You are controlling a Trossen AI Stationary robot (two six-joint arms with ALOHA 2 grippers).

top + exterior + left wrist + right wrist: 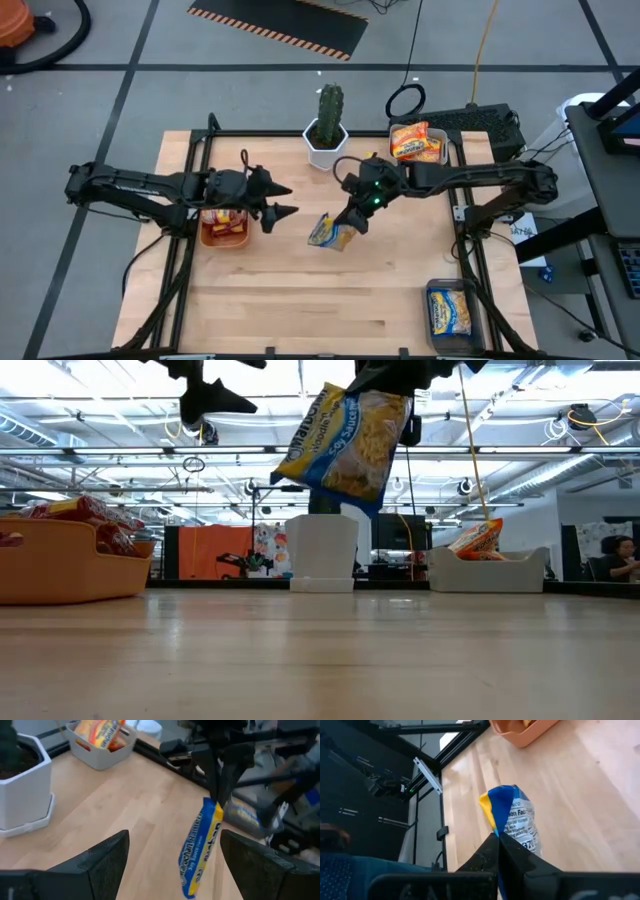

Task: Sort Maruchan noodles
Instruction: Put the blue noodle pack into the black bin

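A blue-and-yellow Maruchan noodle packet (332,233) hangs over the middle of the table, and my right gripper (355,222) is shut on it. In the low view the packet (345,440) is well above the tabletop. My left gripper (290,200) stands open to the packet's left, above the table beside the orange bin (222,228), with nothing between its fingers (107,855). The left wrist view shows the packet (200,850) a little beyond those fingers. My right gripper pinches the packet's upper sealed edge (495,827) between its two fingers. The fingers (222,775) come slanting down from the table's right. The packet hangs tilted below them, lifted clear of the table.
The orange bin holds red packets. A grey bin (418,143) at the far right holds orange packets, and a clear bin (450,312) at the near right holds blue ones. A cactus in a white pot (327,130) stands at the far middle. Bare wood lies along the near side.
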